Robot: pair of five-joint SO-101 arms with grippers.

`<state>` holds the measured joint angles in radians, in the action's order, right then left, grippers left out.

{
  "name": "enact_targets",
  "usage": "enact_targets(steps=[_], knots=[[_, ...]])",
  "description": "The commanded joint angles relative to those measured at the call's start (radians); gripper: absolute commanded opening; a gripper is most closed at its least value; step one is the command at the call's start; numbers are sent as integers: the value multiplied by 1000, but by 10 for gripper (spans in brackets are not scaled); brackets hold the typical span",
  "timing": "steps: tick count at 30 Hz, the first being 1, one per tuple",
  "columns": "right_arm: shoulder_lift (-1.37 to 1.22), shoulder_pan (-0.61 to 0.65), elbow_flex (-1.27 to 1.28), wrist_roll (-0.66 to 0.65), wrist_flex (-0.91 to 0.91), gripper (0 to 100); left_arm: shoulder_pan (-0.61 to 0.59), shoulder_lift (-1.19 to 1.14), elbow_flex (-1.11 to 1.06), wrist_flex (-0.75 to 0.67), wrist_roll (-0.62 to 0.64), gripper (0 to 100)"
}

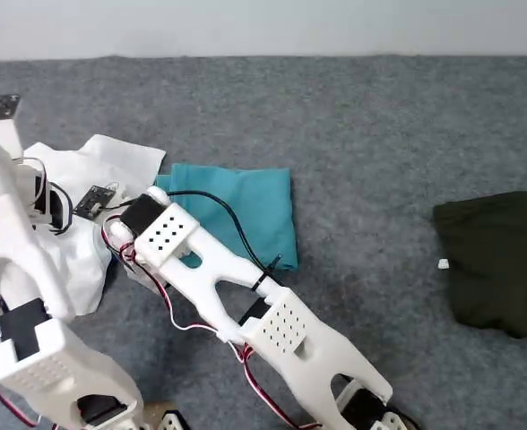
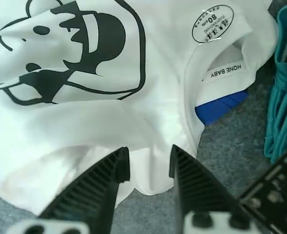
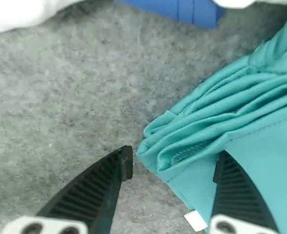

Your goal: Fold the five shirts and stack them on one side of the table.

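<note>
High view: a grey felt table (image 1: 380, 134). At its left side lies a crumpled white shirt (image 1: 120, 161). Just beside it is a teal shirt (image 1: 263, 206), folded into a rough rectangle. A dark shirt (image 1: 496, 260) sits well apart at the right edge. Two white arms rise from the near edge: the left arm (image 1: 12, 224) is over the white shirt, and the right arm (image 1: 219, 269) reaches across the teal one.

Left wrist view: the left gripper (image 2: 148, 168) hovers over the white shirt's edge, jaws a little apart with nothing between them. A blue cloth (image 2: 221, 107) peeks from beneath the collar.

Right wrist view: the right gripper (image 3: 175, 168) is spread wide and holds nothing. Its jaws stand astride a bunched corner of the teal shirt.

The step in hand looks like taking that teal corner. To do it well, the gripper should come straight down, gather every bunched layer between the jaws, and pinch close to the edge. That keeps the fold from spilling open and avoids snagging the felt.
</note>
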<state>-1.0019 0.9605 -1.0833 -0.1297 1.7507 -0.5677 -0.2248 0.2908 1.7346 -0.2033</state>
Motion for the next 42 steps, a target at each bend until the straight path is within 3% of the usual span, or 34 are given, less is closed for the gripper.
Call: enact_targets(steps=[1, 12, 19, 27, 42], knots=[[87, -56, -35, 5, 45, 274, -6, 14, 35, 20, 3, 145], [213, -282, -32, 9, 42, 274, -8, 14, 35, 20, 3, 145], [193, -346, -26, 9, 41, 274, -5, 6, 35, 20, 3, 145], [97, -174, -28, 55, 36, 274, -2, 5, 33, 20, 3, 145], [-38, 22, -29, 60, 39, 274, -8, 5, 33, 20, 3, 145]])
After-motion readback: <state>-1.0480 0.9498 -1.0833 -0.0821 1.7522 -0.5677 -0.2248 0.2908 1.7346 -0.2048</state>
